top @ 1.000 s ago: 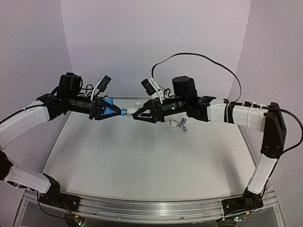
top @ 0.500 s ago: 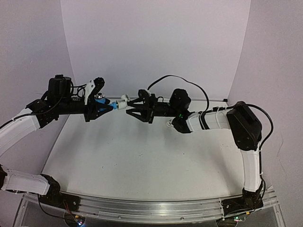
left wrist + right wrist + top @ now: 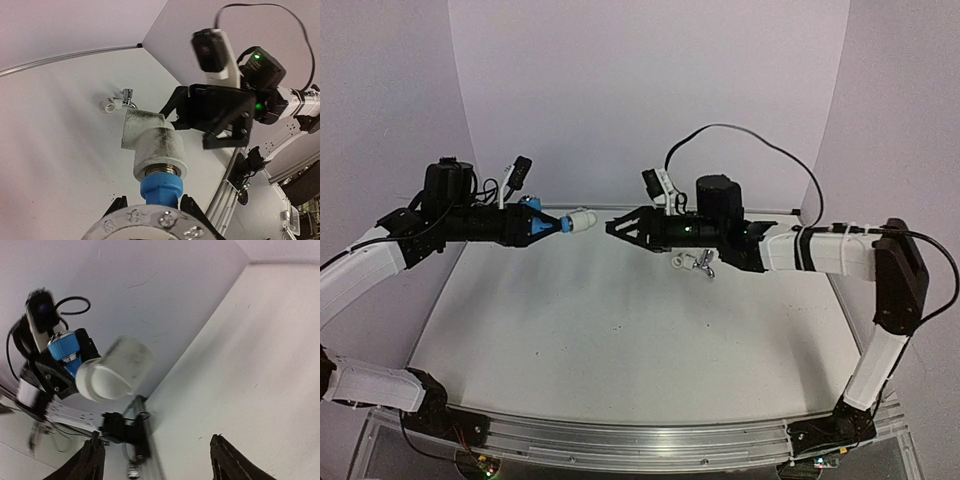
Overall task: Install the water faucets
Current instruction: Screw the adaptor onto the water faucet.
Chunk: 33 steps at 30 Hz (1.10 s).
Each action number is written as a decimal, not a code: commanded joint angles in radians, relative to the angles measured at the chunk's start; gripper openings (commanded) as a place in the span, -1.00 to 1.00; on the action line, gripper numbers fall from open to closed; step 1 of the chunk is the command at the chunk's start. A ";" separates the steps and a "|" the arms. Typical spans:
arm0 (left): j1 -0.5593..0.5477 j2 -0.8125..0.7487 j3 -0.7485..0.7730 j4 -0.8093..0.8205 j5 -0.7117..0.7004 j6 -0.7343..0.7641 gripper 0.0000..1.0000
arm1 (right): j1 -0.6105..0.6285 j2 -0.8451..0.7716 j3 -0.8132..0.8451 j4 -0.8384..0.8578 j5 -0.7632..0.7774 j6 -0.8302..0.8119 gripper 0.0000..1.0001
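Blue plastic peeks from between the fingers of my left gripper [image 3: 546,224], which is clamped on the blue plastic faucet [image 3: 159,189] and holds it in the air above the back of the white table [image 3: 620,340]. From the left wrist camera I see the faucet as a bright blue hexagonal collar rising out of the jaws, with a ring of brass-coloured thread where it enters a white elbow fitting [image 3: 150,145]. That fitting is seated on the faucet's end, and its white surface is smudged with dark marks. Through the right wrist camera the same faucet shows a ribbed blue body behind the fitting's rounded white face.

My right gripper [image 3: 616,227] faces it from the other side at the same height. Its jaws stand apart with nothing between them, and their tips point at the elbow fitting across a clear gap.

Lying on the table near the back wall, under my right arm, is the silver metal faucet [image 3: 701,263], shiny and very small. A small white fitting [image 3: 678,262] sits just beside it. The two are joined. Both lie well apart from the pair held in the air.
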 commanded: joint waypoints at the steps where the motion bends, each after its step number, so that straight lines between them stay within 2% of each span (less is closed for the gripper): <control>1: 0.013 0.059 0.130 0.045 0.172 -0.181 -1.00 | 0.125 -0.149 0.050 -0.324 0.310 -0.851 0.53; 2: 0.014 0.081 0.146 0.045 0.209 -0.197 -1.00 | 0.140 -0.164 0.035 -0.316 0.330 -0.966 0.56; 6: 0.017 0.133 0.174 0.046 0.344 -0.275 -1.00 | 0.155 -0.206 -0.004 -0.258 0.354 -1.172 0.57; 10: 0.018 0.142 0.163 0.054 0.423 -0.331 -1.00 | 0.157 -0.264 -0.104 -0.136 0.284 -1.383 0.57; 16: 0.019 0.172 0.148 0.115 0.532 -0.415 -1.00 | 0.185 -0.256 -0.191 0.080 0.298 -1.602 0.53; 19: 0.020 0.180 0.144 0.121 0.553 -0.438 -1.00 | 0.193 -0.250 -0.216 0.191 0.329 -1.639 0.50; 23: 0.020 0.186 0.140 0.125 0.570 -0.448 -1.00 | 0.197 -0.259 -0.227 0.250 0.330 -1.628 0.42; 28: 0.027 0.194 0.149 0.125 0.545 -0.427 -1.00 | 0.196 -0.315 -0.260 0.203 0.324 -1.594 0.32; 33: 0.028 0.198 0.127 0.126 0.555 -0.406 -1.00 | 0.196 -0.330 -0.252 0.180 0.360 -1.558 0.42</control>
